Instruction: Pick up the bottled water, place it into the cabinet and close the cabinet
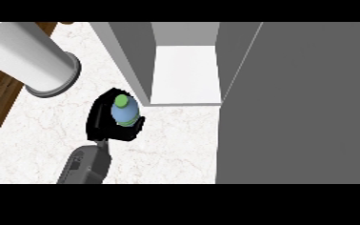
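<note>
The grey cabinet door [295, 100] fills the right side of the head view, swung wide open and reaching from the top of the scene to the bottom. Beside it on its left stands the cabinet [134, 57], grey-walled, with a pale shelf floor [184, 74] lying bare inside the opening. All of this sits on a white marbled counter [175, 148], and a strip of brown wood shows at the far left edge. A large white cylinder with a grey rim [38, 62] lies across the upper left corner.

One grey forearm rises from the lower edge, and since it enters at the left of the view it is taken as the left hand [105, 124]. Its black fingers are curled round the bottled water [125, 112], a blue bottle with a green cap, seen from nearly straight above. The bottle is held just in front of the cabinet's left wall, outside the opening and not yet on the shelf. The right hand is not visible.

The main risk is the left wall's front edge: the bottle is very near it, and a straight push forward would likely knock bottle or fingers against that edge. The hand probably needs to shift right first. Setting the bottle too close to the shelf's lip could also let the closing door strike it.
</note>
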